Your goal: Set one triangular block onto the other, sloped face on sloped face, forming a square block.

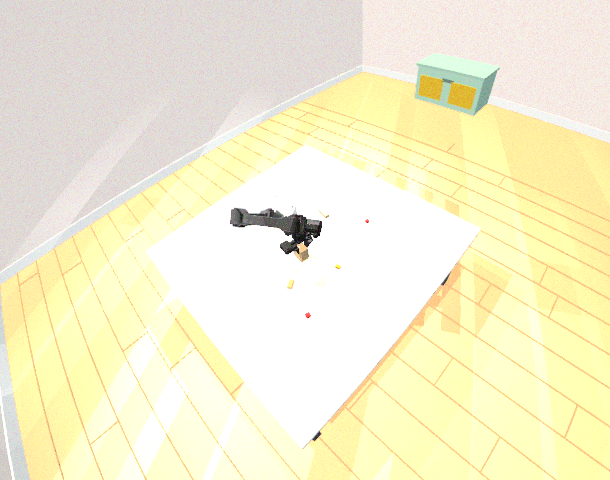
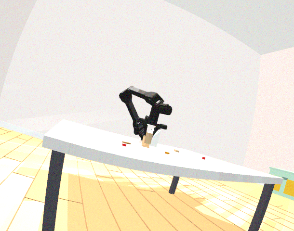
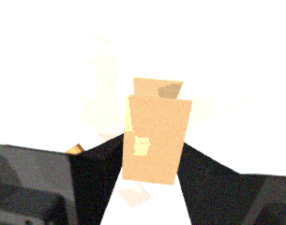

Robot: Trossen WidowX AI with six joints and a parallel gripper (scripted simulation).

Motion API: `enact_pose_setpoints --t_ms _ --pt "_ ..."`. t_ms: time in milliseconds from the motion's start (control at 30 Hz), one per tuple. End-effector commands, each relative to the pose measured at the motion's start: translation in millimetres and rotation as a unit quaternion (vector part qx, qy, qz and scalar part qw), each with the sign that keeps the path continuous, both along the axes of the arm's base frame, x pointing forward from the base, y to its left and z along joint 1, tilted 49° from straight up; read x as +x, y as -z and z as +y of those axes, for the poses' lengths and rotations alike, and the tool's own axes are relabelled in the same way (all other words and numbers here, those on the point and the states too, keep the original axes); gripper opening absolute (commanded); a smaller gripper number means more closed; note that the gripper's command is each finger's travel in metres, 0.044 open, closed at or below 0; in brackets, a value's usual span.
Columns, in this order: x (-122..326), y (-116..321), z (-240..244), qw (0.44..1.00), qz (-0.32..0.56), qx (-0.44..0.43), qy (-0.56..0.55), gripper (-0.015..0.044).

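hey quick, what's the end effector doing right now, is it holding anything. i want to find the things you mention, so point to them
End effector (image 1: 299, 244) (image 2: 150, 133) (image 3: 150, 139): closed on one triangular block (image 1: 302, 252) (image 2: 148, 137) (image 3: 156, 141).

Top: high, far, angled down; ext: side-on, nearer; wrist: close; all share table (image 1: 398, 227) (image 2: 104, 156) (image 3: 236, 56).

Cabinet (image 1: 452, 85): pale green, yellow doors, far corner of the room
Worktop (image 1: 377, 289): white
Arm (image 1: 274, 221): black, over the worktop
Red cubes (image 1: 308, 315): two, well apart
Floor (image 1: 481, 330): yellow planks
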State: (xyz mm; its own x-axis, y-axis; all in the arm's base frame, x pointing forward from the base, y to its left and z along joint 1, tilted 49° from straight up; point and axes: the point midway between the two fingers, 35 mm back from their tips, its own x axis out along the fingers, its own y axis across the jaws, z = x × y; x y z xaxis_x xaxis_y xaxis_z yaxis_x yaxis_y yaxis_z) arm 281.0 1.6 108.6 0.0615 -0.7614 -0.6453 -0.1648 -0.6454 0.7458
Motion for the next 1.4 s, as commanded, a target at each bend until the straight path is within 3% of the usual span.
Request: enact_pose_setpoints --t_ms 0,1367 --pt "-0.8 0.5 0.2 1.000 0.002 0.004 -0.002 0.0000" --pt "-5.5 11.4 -10.2 1.000 0.004 0.007 -0.003 0.0000"
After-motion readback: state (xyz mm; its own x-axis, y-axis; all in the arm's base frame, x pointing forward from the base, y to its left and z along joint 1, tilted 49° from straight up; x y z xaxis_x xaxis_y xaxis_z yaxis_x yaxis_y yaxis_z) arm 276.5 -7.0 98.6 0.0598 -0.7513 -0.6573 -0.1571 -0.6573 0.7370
